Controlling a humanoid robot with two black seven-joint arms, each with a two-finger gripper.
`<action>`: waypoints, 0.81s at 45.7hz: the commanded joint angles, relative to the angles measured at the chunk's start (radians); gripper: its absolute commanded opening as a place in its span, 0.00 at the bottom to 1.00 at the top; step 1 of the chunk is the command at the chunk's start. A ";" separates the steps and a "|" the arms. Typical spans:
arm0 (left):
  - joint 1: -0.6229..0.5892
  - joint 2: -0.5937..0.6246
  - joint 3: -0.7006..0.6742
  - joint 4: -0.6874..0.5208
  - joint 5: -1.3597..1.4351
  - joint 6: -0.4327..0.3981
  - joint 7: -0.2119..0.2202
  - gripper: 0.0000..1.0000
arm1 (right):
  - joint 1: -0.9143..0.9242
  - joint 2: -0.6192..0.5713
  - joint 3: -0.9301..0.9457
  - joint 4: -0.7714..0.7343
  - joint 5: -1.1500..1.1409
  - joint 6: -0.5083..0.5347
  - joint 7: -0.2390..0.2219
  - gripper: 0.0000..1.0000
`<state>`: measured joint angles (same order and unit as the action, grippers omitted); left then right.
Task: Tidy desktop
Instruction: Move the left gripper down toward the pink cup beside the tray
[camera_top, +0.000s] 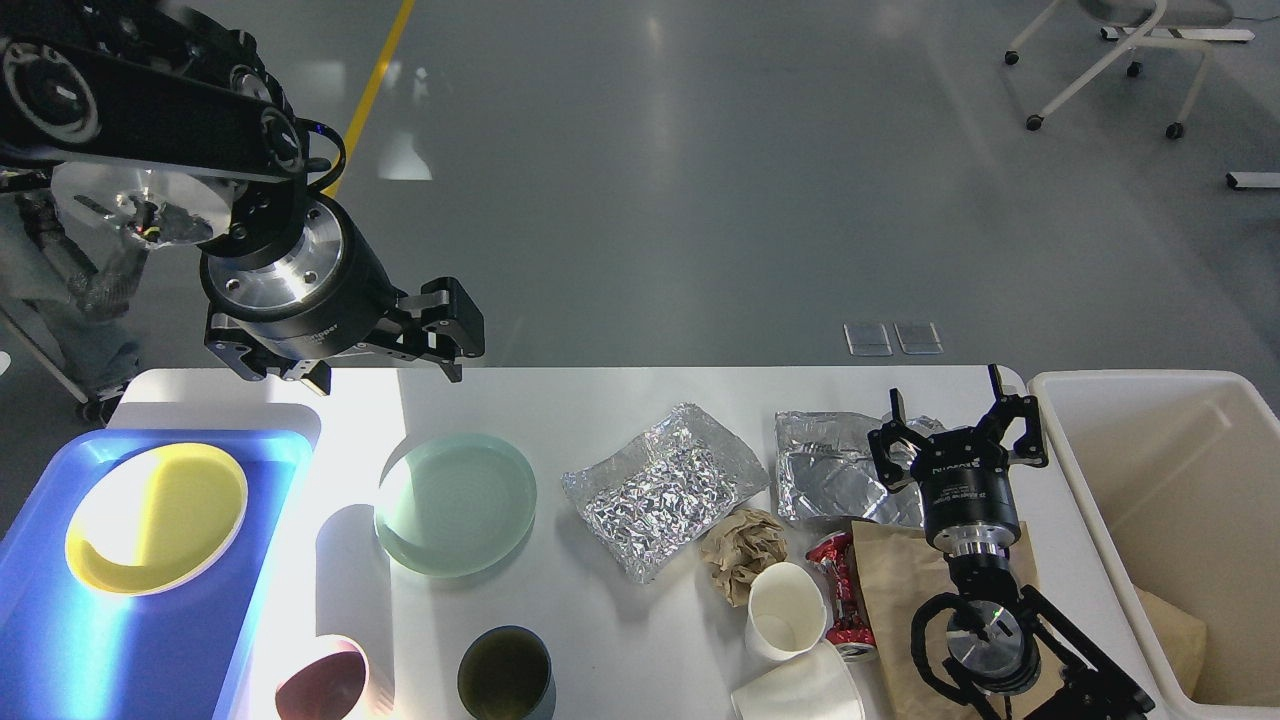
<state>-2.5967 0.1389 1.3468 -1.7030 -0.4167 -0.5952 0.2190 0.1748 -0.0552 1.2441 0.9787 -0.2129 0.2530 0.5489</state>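
Tidying barely started. Yellow plate sits in the blue tray, below my left end effector; that one is spread. Right end effector wide, empty, over the foil tray. Tabletop in front of both: green plate, cups, foil, paper left. Bin to its right.

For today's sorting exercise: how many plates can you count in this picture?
2. A yellow plate lies in the blue tray at the left; a green plate lies on the desktop just right of the tray. None looks hidden.
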 joint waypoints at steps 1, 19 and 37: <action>-0.075 -0.004 0.012 -0.015 -0.005 -0.179 -0.001 0.97 | 0.000 0.000 0.000 0.000 0.000 0.000 0.000 1.00; -0.077 -0.033 0.048 -0.009 0.012 -0.215 -0.013 0.97 | 0.000 0.000 0.000 0.000 0.001 0.000 0.000 1.00; 0.085 -0.032 0.077 -0.003 0.045 -0.224 0.000 0.96 | 0.000 0.000 0.000 0.000 0.001 0.000 0.000 1.00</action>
<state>-2.5989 0.1028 1.4042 -1.7083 -0.4069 -0.8376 0.2176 0.1745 -0.0552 1.2441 0.9786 -0.2127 0.2530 0.5489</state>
